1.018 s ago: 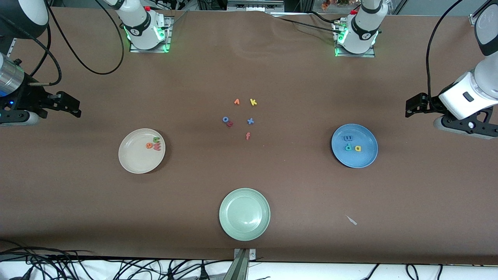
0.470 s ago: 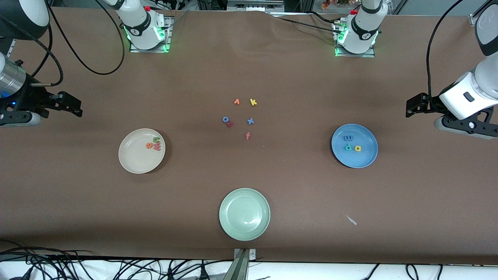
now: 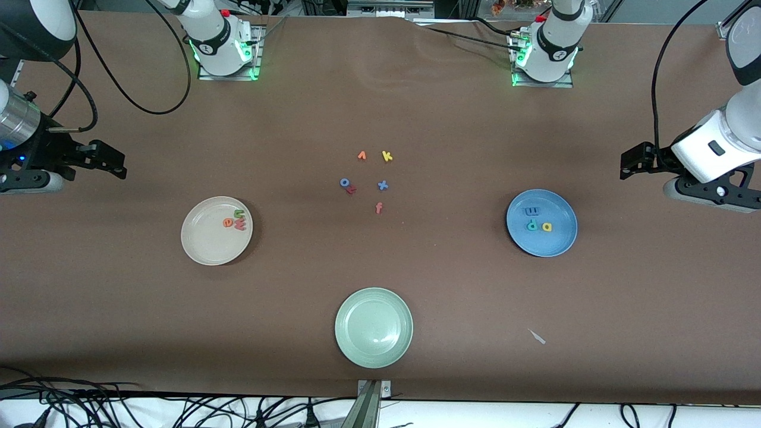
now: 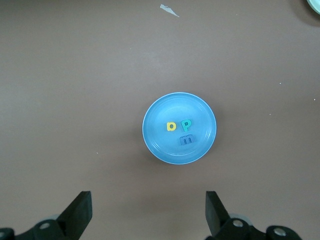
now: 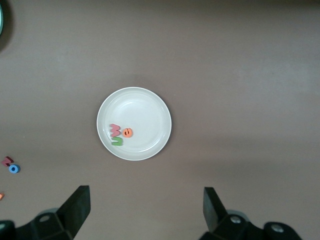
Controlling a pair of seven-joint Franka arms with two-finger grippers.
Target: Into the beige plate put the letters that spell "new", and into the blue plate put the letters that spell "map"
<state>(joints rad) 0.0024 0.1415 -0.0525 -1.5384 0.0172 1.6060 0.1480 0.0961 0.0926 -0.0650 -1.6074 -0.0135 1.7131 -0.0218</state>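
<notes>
Plates sit three to the brown surface. Beige plate lies toward the right arm's end, blue plate toward the left arm's end, pale green plate between them and nearest the front camera.

Beige plate holds green n, orange e and pinkish-red w — n and w touching, e just beside them, all bunched near the rim on the side toward the middle of the surface.

Blue plate holds blue m, teal p and yellow a. The p and a lie side by side; the m is farther from the front camera than both.

Loose letters cluster mid-surface between the two plates, farther from the front camera than the green plate: orange v, yellow k, blue o touching a small red letter, blue x, red f. Small pale scrap lies on the surface nearer the front camera than the blue plate.

Left tool hangs high over the left arm's end of the surface, fingers spread apart, nothing between them; blue plate shows below it in its wrist view. Right tool hangs over the right arm's end, likewise spread and bare — beige plate below. Both arms wait.
</notes>
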